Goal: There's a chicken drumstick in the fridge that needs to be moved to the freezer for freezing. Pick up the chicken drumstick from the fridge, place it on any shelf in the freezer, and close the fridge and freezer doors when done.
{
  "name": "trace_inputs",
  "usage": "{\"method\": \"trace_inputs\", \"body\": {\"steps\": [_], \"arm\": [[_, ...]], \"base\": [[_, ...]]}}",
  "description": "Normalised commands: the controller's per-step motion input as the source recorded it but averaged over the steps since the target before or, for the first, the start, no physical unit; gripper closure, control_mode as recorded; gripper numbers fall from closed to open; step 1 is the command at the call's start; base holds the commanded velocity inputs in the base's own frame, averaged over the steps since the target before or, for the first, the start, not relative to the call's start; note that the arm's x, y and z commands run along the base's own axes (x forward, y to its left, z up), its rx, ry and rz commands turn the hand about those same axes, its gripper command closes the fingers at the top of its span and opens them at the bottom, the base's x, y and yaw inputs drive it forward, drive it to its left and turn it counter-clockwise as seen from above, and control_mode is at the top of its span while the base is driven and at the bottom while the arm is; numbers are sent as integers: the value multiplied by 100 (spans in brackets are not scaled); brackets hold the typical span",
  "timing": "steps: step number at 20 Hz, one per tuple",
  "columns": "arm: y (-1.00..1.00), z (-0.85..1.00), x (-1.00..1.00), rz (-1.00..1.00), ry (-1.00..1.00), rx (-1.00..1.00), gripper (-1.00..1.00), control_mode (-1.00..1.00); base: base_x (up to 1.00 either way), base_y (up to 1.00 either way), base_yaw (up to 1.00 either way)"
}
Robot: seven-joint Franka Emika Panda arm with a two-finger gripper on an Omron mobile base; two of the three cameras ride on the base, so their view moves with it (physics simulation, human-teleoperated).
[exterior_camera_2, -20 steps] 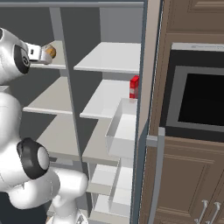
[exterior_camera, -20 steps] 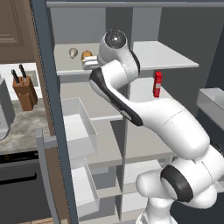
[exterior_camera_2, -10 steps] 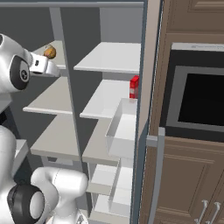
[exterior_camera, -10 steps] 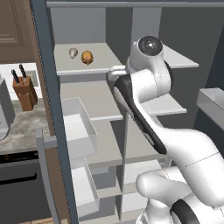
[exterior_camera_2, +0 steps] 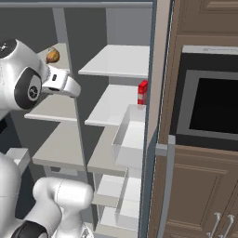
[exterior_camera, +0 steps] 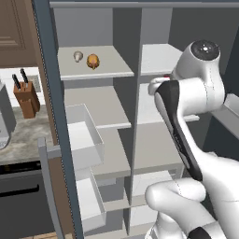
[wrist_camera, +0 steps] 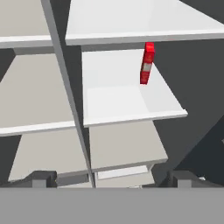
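Gripper (wrist_camera: 111, 179) fingers spread wide and empty, facing the shelves near the red bottle (wrist_camera: 147, 64).

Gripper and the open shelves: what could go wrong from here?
1. The drumstick sits beside a small mushroom on the top left shelf; a careless reach could knock or grab the mushroom.
2. In the hand view the gripper faces the right compartment with the red bottle, not the drumstick, so it may head for the wrong side.
3. The arm is near the center divider; swinging left could clip it.

Brown wooden cabinets (exterior_camera_2: 195, 186), built-in black oven (exterior_camera_2: 214, 104), knife block (exterior_camera: 25, 95) on grey counter (exterior_camera: 21, 140).
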Motion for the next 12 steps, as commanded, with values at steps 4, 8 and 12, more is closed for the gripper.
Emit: {"method": "trace_inputs", "body": {"steps": [4,8,12], "arm": [[-16,-12,-34,-1,2,0,-100,-100],[0,-18,-7,0,0,0,-100,-100],[0,-16,0,0,-4,0,-100,-100]], "base": [[0,0,0],[0,0,0],[0,0,0]]}}
